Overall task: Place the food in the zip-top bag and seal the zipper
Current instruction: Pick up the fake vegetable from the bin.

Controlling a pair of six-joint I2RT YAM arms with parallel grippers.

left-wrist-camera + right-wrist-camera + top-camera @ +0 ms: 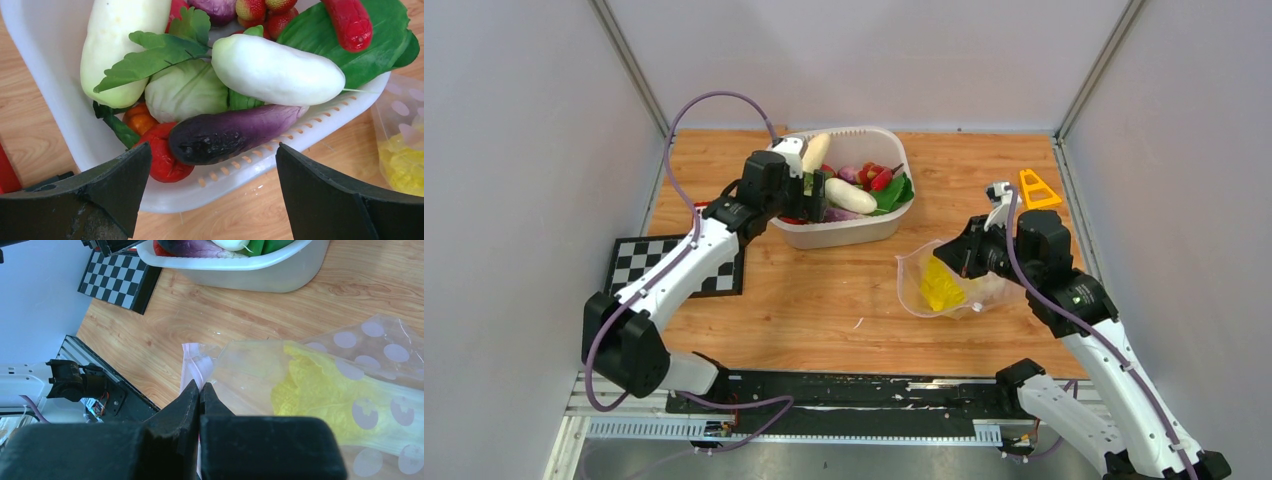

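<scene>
Food [849, 190]: assorted toy produce heaped in a white tub [879, 228] at far centre of the desk [824, 300]. One piece, a yellow cabbage [310, 385], already lies inside the zip-top bag [969, 295].

Left claw [212, 152]: open and empty, hovering over the tub's near-left corner. It is the nearer arm to the food. Directly ahead, between the spread jaws, lies a purple aubergine [235, 132]. Its long axis runs almost in line with the jaws' closing direction, so a wrist turn looks needed before a grasp across its width. A white radish [277, 70] lies just beyond it, on a similar axis.

Zip-top bag: clear, pink-spotted, on the desk to the right of the tub and nearer, mouth facing left.

Right claw [200, 390]: pinched closed on the bag's mouth edge, just beside the pink zipper [190, 357].

Also present: a checkerboard panel [674, 262] at left and an orange triangular piece [1036, 190] at far right.

Writing, brands, labels: none legible in any view.
</scene>
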